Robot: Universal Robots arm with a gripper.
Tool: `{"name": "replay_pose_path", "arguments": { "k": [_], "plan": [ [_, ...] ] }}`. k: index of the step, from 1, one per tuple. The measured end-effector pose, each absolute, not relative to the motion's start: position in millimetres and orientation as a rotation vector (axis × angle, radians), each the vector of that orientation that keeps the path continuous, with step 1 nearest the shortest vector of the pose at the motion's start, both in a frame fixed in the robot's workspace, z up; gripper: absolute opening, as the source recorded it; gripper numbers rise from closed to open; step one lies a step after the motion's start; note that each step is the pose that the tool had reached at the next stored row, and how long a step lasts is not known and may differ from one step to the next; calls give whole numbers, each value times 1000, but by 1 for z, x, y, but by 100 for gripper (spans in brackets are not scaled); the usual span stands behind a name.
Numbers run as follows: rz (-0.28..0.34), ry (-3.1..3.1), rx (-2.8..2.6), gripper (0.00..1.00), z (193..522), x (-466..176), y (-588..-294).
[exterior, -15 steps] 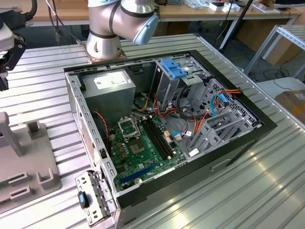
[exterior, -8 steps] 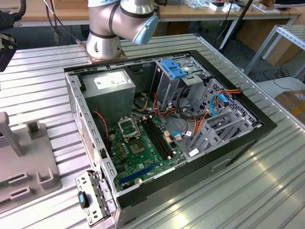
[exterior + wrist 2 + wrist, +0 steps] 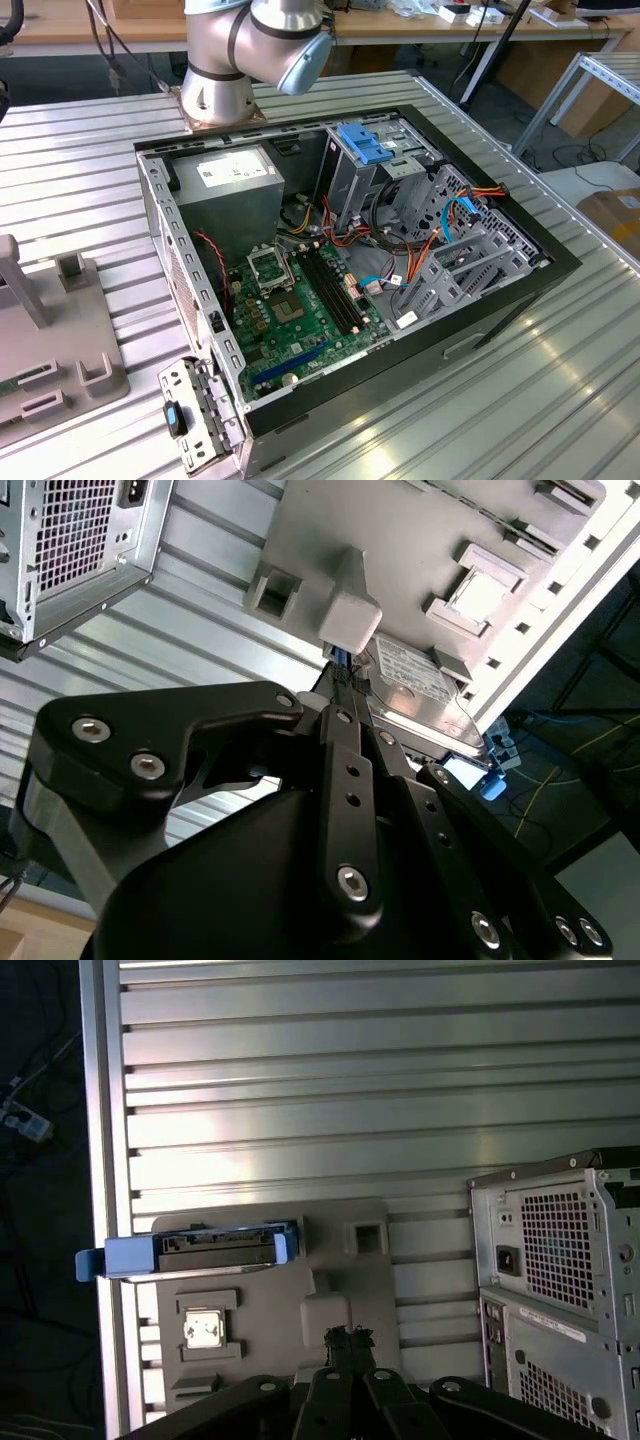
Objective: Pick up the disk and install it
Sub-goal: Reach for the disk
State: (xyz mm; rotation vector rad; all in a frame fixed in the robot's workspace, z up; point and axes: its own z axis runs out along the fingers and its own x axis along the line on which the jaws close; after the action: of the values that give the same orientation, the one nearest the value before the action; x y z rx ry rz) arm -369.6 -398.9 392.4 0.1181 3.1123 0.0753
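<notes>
Ribbed aluminium tabletop (image 3: 350,1080) lay below me, and a grey fixture tray (image 3: 350,1285) sat on it close to the table's edge. The disk (image 3: 215,1245) stood on edge along the tray's outer side, dark body between its blue rails, with one blue end tab poking past the table's border. My gripper (image 3: 348,1338) hung over the tray near a raised grey block (image 3: 325,1310), apart from the disk and touching nothing. In the second wrist view the disk (image 3: 420,680) showed just beyond that block (image 3: 350,615), past the tips of my gripper (image 3: 345,680). My fingers (image 3: 345,740) were pressed together at the tips and pinched nothing. A small square metal chip (image 3: 203,1328) rested in a pocket of the tray beside the disk.

I pointed downward at the tray, with the back panel of the computer case (image 3: 560,1290) standing well off to one side. In the exterior view my arm (image 3: 250,45) rose from its mount behind the opened case (image 3: 480,340), and the tray (image 3: 60,350) sat at the exterior view's left.
</notes>
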Motion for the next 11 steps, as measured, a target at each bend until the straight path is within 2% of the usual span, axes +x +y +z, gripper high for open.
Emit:
{"name": "replay_pose_path", "arguments": {
  "k": [11],
  "plan": [
    [75,3112,118,11,392,-397,-399]
  ]
}}
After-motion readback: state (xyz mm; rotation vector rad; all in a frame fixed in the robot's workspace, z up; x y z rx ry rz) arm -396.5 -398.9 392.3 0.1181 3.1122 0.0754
